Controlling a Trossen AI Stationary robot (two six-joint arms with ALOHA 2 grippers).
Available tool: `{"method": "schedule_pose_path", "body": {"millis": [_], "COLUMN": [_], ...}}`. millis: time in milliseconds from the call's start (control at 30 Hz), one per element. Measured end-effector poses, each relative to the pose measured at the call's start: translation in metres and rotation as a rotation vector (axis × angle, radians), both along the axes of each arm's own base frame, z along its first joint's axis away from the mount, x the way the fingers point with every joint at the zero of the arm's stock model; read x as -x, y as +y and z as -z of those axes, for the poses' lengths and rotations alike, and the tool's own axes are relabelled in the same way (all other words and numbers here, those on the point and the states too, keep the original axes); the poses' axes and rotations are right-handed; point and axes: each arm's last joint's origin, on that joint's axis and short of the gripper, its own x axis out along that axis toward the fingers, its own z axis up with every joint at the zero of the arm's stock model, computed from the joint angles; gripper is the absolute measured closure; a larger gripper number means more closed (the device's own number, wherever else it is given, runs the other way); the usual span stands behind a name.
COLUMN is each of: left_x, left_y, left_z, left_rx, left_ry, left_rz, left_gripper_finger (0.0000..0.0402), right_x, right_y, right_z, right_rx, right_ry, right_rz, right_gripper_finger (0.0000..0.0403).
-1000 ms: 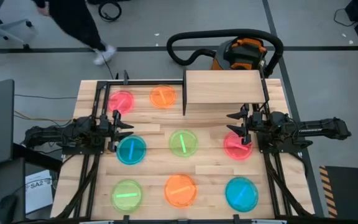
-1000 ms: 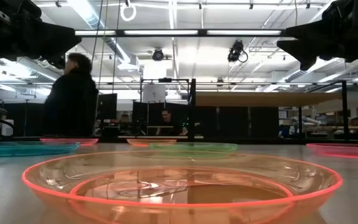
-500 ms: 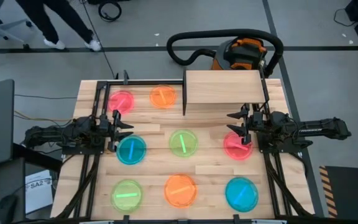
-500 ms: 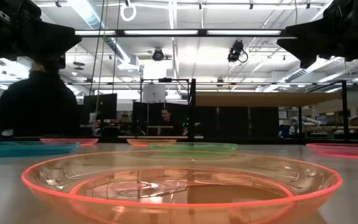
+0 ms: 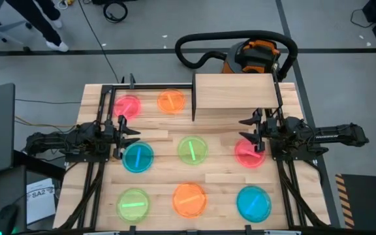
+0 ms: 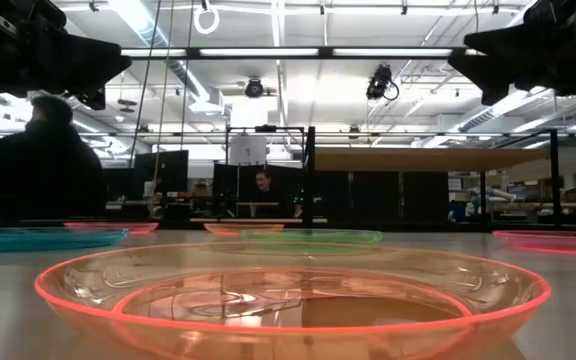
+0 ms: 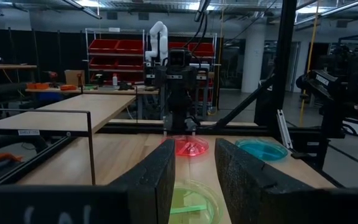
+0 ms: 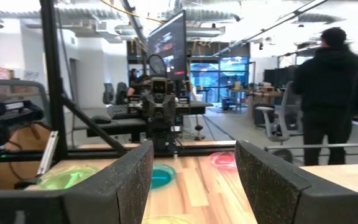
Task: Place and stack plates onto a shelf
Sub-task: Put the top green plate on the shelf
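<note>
Several translucent plates lie flat on the plank tabletop: pink (image 5: 128,106) and orange (image 5: 171,100) at the far left, blue (image 5: 138,157), green (image 5: 192,150) and pink (image 5: 249,154) in the middle row, green (image 5: 134,204), orange (image 5: 189,199) and blue (image 5: 253,203) near the front. The shelf (image 5: 235,91), a light-wood board on a thin black frame, stands at the far right with nothing on it. My left gripper (image 5: 121,135) hovers open at the table's left, beside the blue plate. My right gripper (image 5: 250,135) hovers open above the far edge of the middle pink plate.
Black frame rails (image 5: 96,183) run along the table's left and right sides and its far left corner. An orange and black vacuum with a hose (image 5: 253,55) sits beyond the far edge. A person (image 6: 43,160) stands in the room behind.
Both arms and all plates have kept still. A person beyond the far edge has walked toward the left, away from the table.
</note>
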Motion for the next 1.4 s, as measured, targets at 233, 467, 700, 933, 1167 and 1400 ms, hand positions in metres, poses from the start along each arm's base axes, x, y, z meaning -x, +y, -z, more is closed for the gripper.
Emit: {"method": "schedule_pose_path", "body": {"millis": [233, 467, 700, 933, 1167, 1400], "left_x": [0.0, 0.0, 0.0, 0.0, 0.0, 0.0], "left_y": [0.0, 0.0, 0.0, 0.0, 0.0, 0.0], "left_z": [0.0, 0.0, 0.0, 0.0, 0.0, 0.0], "left_rx": [0.0, 0.001, 0.001, 0.001, 0.001, 0.002], "left_ry": [0.0, 0.001, 0.002, 0.002, 0.002, 0.002], "left_rz": [0.0, 0.0, 0.0, 0.0, 0.0, 0.0], "left_gripper_finger": [0.028, 0.028, 0.028, 0.028, 0.028, 0.028], "right_x": [0.0, 0.002, -0.004, -0.03, -0.071, -0.11], "right_y": [0.001, -0.002, -0.002, -0.001, 0.007, 0.015], "right_z": [0.0, -0.018, -0.054, -0.091, -0.112, -0.115], "right_rx": [-0.201, -0.507, -0.415, -0.419, -0.427, -0.488], "right_ry": [-0.009, -0.121, -0.015, 0.153, 0.3, 0.476], "right_rz": [-0.081, -0.071, -0.022, -0.016, -0.042, -0.005], "right_gripper_finger": [0.0169, 0.0169, 0.0169, 0.0169, 0.0169, 0.0169]}}
